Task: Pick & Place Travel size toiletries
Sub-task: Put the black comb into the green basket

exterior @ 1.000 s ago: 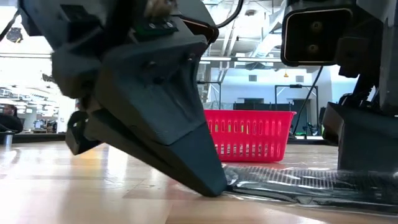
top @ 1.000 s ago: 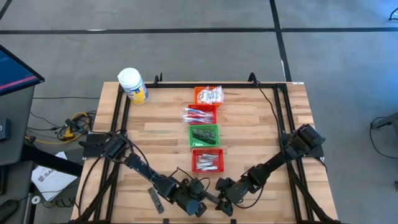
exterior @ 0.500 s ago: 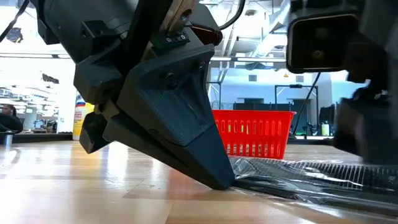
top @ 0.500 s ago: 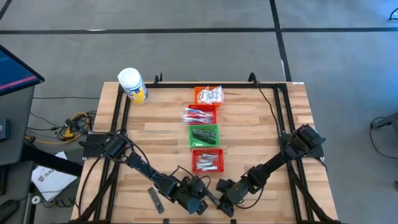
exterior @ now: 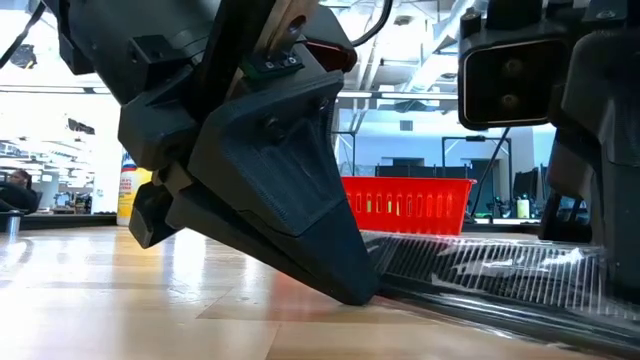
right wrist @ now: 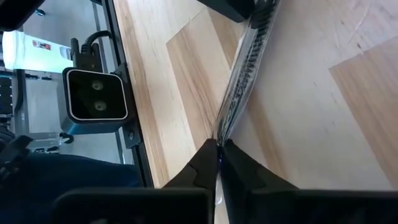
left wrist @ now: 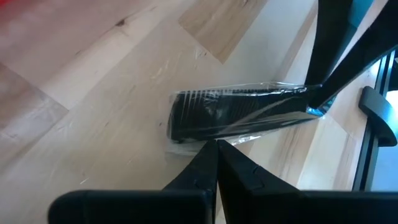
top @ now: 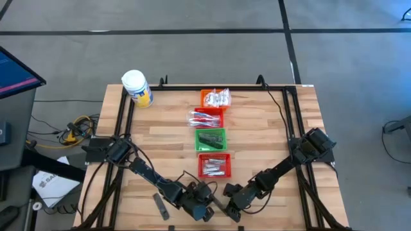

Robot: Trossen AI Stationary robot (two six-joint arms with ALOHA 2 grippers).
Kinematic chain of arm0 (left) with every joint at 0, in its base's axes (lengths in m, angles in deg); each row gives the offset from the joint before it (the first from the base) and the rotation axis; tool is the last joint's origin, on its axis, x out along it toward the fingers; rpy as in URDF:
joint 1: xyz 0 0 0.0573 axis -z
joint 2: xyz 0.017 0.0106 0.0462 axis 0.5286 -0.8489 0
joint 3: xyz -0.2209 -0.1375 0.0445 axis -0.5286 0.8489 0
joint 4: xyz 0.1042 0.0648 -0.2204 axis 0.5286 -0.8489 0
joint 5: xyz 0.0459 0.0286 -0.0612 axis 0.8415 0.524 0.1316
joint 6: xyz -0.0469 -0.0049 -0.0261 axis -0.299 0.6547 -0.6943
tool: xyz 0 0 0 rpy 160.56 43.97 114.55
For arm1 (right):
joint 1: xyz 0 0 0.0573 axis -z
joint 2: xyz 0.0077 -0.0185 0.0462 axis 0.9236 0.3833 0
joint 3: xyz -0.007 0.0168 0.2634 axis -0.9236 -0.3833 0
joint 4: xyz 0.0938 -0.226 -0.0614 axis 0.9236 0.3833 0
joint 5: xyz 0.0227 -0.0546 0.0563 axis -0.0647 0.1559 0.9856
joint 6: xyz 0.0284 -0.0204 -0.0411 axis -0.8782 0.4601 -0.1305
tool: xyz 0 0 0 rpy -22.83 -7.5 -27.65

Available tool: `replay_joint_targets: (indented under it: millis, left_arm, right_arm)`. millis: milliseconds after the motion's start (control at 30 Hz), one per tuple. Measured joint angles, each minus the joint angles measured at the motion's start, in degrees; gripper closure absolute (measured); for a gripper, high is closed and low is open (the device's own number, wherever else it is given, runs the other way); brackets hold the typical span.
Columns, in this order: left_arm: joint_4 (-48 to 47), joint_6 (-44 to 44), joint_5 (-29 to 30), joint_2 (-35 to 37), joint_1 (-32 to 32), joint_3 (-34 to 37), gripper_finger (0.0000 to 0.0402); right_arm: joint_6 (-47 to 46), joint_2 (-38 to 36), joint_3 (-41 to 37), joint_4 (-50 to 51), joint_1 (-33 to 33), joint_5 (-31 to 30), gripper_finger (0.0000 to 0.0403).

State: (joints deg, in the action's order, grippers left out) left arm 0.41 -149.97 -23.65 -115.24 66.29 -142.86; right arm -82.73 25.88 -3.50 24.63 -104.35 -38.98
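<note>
- High view: a wooden worktop [top: 167,135] seen from straight above. The left gripper [top: 207,206] and right gripper [top: 226,204] meet low at the near edge, close together over a dark comb in a clear wrapper [top: 218,205]. Down the middle runs a row of small baskets: an orange basket [top: 215,98] with pale sachets, toothbrushes [top: 205,118] in wrappers, a green basket [top: 210,138] with dark strips, and a red basket [top: 214,165] with silvery tubes. A white jar [top: 137,88] stands at the far left corner. Another dark strip [top: 158,206] lies alone near the left arm.
- Low view: the left gripper [exterior: 355,290] is a big dark wedge, its tip on the wrapped comb [exterior: 480,275], which lies on the worktop and lifts slightly to the right. The red basket [exterior: 410,213] stands behind.
- Left wrist view: the left jaws are together, tips pressing the near edge of the wrapper [left wrist: 236,112].
- Right wrist view: the right jaws are clamped on the thin end of the wrapped comb [right wrist: 245,68].
</note>
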Motion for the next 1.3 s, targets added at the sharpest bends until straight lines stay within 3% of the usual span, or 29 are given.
replay_joint_targets:
  millis: [300, 500, 733, 867, 1033, 1300]
  left_arm:
    - [-5.4, 6.8, -0.1, 5.3, 1.3, 0.3, 0.04]
    - [-10.1, 11.9, 7.7, 12.6, 2.2, 0.2, 0.04]
    - [-18.2, 11.7, 18.6, 21.5, 2.0, 0.1, 0.04]
    - [-21.5, 11.7, 24.1, 26.1, 0.9, 0.1, 0.04]
    - [-22.3, 14.7, 25.3, 30.3, -2.7, 0.0, 0.04]
    - [-22.3, 19.4, 25.2, 32.8, -8.6, 0.0, 0.04]
  right_arm:
    - [4.1, -1.8, 0.1, 2.3, 0.0, 0.5, 0.0402]
    - [9.5, -7.6, 0.1, 10.6, 0.0, 0.9, 0.0402]
    - [17.4, -18.6, 0.1, 21.3, 2.3, 0.9, 0.0402]
    - [23.0, -25.5, 0.2, 28.5, 6.4, 0.9, 0.0403]
    - [32.0, -31.9, 1.7, 39.6, 13.8, 0.9, 0.0403]
    - [51.9, -31.8, 13.0, 57.6, 28.8, 3.0, 0.0403]
